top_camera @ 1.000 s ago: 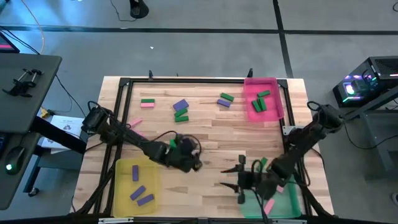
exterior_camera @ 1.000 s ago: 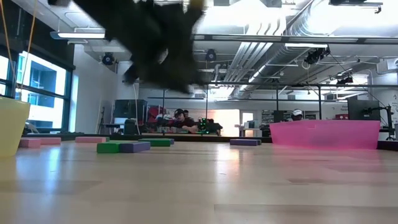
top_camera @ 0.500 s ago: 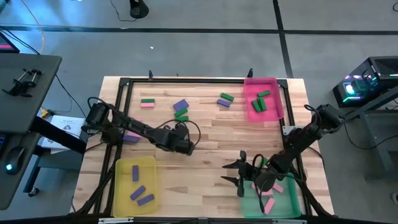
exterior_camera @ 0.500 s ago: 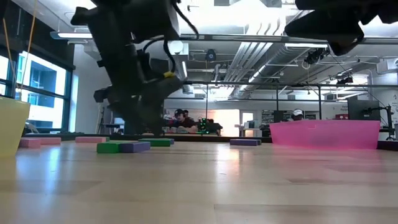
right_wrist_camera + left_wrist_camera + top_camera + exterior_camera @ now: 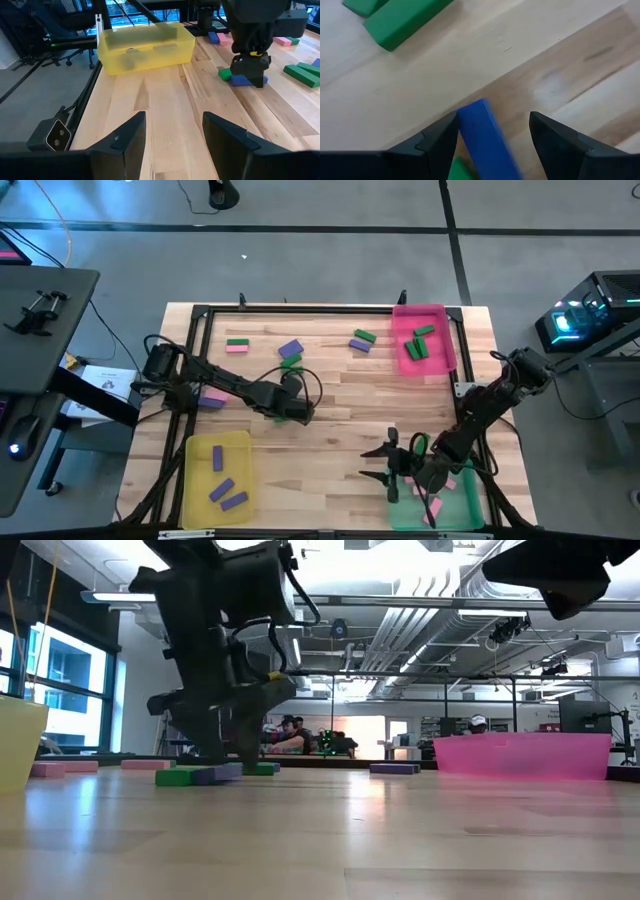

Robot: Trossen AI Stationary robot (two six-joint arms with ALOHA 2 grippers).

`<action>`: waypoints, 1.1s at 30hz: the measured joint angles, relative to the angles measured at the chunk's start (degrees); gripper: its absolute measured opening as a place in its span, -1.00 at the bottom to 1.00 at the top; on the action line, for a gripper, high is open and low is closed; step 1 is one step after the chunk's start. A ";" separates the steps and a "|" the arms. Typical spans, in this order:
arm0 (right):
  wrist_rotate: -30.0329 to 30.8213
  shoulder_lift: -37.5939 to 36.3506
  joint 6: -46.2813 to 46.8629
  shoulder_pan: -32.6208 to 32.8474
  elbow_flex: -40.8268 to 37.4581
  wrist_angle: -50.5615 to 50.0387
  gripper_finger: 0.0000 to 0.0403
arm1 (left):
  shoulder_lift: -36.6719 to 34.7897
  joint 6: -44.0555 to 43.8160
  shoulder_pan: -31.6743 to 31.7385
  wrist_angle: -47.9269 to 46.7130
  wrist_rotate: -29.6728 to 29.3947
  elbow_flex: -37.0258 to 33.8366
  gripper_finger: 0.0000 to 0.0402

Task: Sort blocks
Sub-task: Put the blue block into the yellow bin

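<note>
Between spread fingers of left gripper (image 5: 492,145): purple block (image 5: 485,140) on table (image 5: 560,60), green block (image 5: 402,20) just ahead. Looks rigid, light, smooth-sided; pinch its long flat faces mid-length. Right gripper (image 5: 385,463) parted, idle beside green tray (image 5: 470,500).

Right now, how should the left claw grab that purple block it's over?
Best to pinch the purple block across its two long flat sides, coming straight down from above. It lies flat on the table as a narrow bar, and the left gripper already hangs open with one finger on each side of it. A green block lies close beside it, so the fingers probably need care there.
</note>
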 joint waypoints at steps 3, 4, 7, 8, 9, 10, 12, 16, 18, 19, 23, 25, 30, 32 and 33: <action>0.02 0.00 0.00 0.07 0.02 0.00 -0.10 | 1.79 -0.29 0.43 0.38 0.78 0.03 0.17; 0.02 0.00 0.00 0.07 0.02 0.01 -0.10 | 2.08 -0.20 0.49 0.57 0.81 0.15 0.17; 0.04 0.00 0.00 0.07 0.02 -0.06 -0.10 | 2.59 -0.29 0.52 0.77 0.58 0.15 0.17; 0.04 0.00 0.02 0.07 0.02 -0.05 -0.10 | 2.76 -0.26 0.51 1.19 0.43 0.17 0.17; 0.04 0.00 0.00 0.07 0.04 -0.07 -0.10 | 2.79 -0.18 0.47 1.39 0.33 0.17 0.16; 0.04 0.00 0.00 0.07 0.04 -0.09 -0.10 | 2.81 0.20 0.47 1.66 0.36 0.15 0.14; 0.07 0.00 0.00 0.07 0.04 -0.01 -0.10 | 2.83 0.33 0.06 1.99 0.46 0.11 0.08; 0.07 0.00 0.00 0.07 0.04 0.00 -0.10 | 2.95 0.50 -0.98 2.19 0.62 0.27 -0.20; 0.07 0.00 0.00 0.07 0.04 -0.01 -0.10 | 3.08 2.01 -1.44 1.99 0.69 0.76 -0.41; 0.07 0.00 0.00 0.07 0.04 0.00 -0.10 | 3.09 2.94 -1.69 1.61 0.60 1.10 -0.52; 0.09 0.00 0.00 0.07 0.04 0.00 -0.10 | 2.67 8.45 -3.61 0.99 -0.09 3.99 -0.67; 0.09 0.00 0.00 0.07 0.04 -0.01 -0.10 | 1.18 11.72 -5.11 0.87 -1.12 6.57 -0.67; 0.13 0.00 0.16 0.07 0.04 -0.17 -0.10 | -1.73 21.63 -11.17 -0.53 -0.90 14.23 -0.67; 0.13 0.00 0.20 0.07 0.04 -0.17 -0.10 | -2.56 24.75 -14.86 -3.54 1.29 17.59 -0.67; 0.11 0.00 0.20 0.07 0.04 -0.20 -0.10 | -2.85 25.17 -16.77 -5.94 2.22 19.24 -0.67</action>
